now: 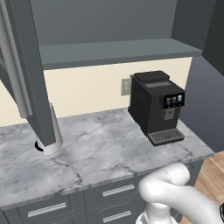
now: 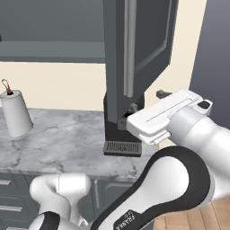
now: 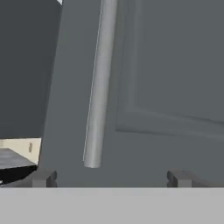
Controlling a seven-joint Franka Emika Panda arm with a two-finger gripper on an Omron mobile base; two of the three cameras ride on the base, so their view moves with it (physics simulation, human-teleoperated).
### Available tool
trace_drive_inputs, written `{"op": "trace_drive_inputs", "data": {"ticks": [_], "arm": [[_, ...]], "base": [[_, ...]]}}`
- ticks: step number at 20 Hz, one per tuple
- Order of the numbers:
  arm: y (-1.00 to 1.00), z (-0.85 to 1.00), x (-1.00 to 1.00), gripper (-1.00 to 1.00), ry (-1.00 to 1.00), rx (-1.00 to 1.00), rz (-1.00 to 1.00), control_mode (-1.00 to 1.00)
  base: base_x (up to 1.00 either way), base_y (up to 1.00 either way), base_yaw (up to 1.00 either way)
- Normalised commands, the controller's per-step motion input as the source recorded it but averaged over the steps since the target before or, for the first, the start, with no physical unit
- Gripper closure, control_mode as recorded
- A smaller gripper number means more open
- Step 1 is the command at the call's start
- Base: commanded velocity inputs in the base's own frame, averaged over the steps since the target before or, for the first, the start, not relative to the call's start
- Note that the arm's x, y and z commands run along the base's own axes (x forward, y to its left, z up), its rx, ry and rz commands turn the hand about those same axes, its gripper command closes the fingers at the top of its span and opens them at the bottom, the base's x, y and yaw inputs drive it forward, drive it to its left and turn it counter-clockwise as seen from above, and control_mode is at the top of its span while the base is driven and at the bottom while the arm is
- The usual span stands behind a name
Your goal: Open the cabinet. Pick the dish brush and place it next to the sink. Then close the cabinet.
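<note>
The dark grey cabinet (image 1: pixel 118 50) stands open, its grey shelf showing between a door swung out at the left (image 1: pixel 26 65) and another at the right. In the right base view my white hand (image 2: pixel 166 117) reaches to the lower edge of the open right door (image 2: pixel 134 54), just under its silver bar handle (image 2: pixel 130 45). In the hand view my gripper (image 3: pixel 111 178) is open and holds nothing. It faces the recessed door panel, with the handle's (image 3: pixel 100 83) lower end just above and left of centre between the fingertips (image 3: pixel 43 178). The dish brush and the sink are out of view.
A black coffee machine (image 1: pixel 157 107) stands on the marble counter (image 1: pixel 109 153) at the right, below the open right door. A white paper-towel roll (image 2: pixel 15 112) stands at the left, partly behind the left door. Drawers with horizontal handles (image 1: pixel 118 190) run under the counter.
</note>
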Motion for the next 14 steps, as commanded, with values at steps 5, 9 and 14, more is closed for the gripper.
{"op": "trace_drive_inputs", "data": {"ticks": [5,9,14], "arm": [[0.56,-0.01,0.39,-1.0,0.04,-0.09,0.0,-1.0],[0.81,0.0,0.33,-1.0,0.06,-0.06,0.0,-1.0],[1.0,0.0,0.52,-1.0,0.1,-0.08,0.0,-1.0]], "base": [[0.0,0.0,0.0],[0.0,0.0,0.0],[0.0,0.0,0.0]]}}
